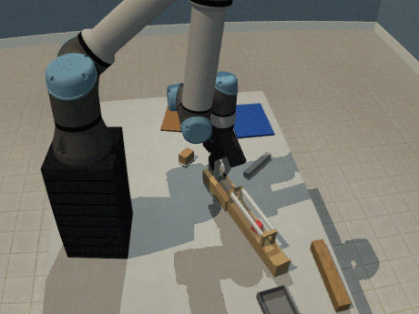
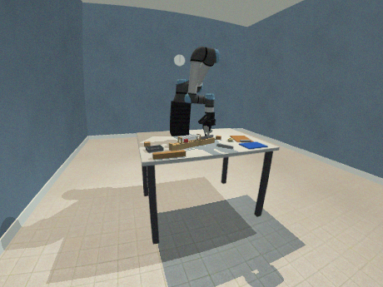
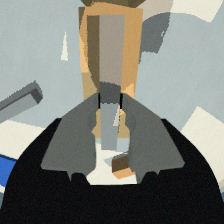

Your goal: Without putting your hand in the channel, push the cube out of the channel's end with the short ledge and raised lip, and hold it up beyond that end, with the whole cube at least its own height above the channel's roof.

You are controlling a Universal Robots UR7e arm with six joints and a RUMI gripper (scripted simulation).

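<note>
Top view: dark two-jaw hand (image 1: 219, 167) low over the upper end of the long tan wooden channel with white roof rails (image 1: 241, 211), near the middle of the surface (image 1: 150, 216). From the wrist, seen nearly closed and clamped on a slim flat grey pusher bar (image 3: 110, 75), with the bar running straight ahead along the channel's line and its far tip apparently at or just inside the mouth; how deep, hard to tell. Small red cube (image 1: 258, 225) lying inside the channel under the rails, well along toward the other end, close to the wooden frame before the short ledge and raised lip (image 1: 279, 262), which points at the surface's near right corner. Judged to be in the pushing step, with the cube not yet out. Next: drive the bar along the channel's axis, keeping it level and centred so as not to jam on the walls, and stopping the hand short of the mouth. After that, likely needed: setting the bar aside, then gripping the cube on the ledge and lifting it over the lip, well above the roof. Well apart from all this: a second grey bar (image 1: 257, 165), a small tan block (image 1: 186, 156) and a long tan plank (image 1: 330, 275) by the right edge.
</note>
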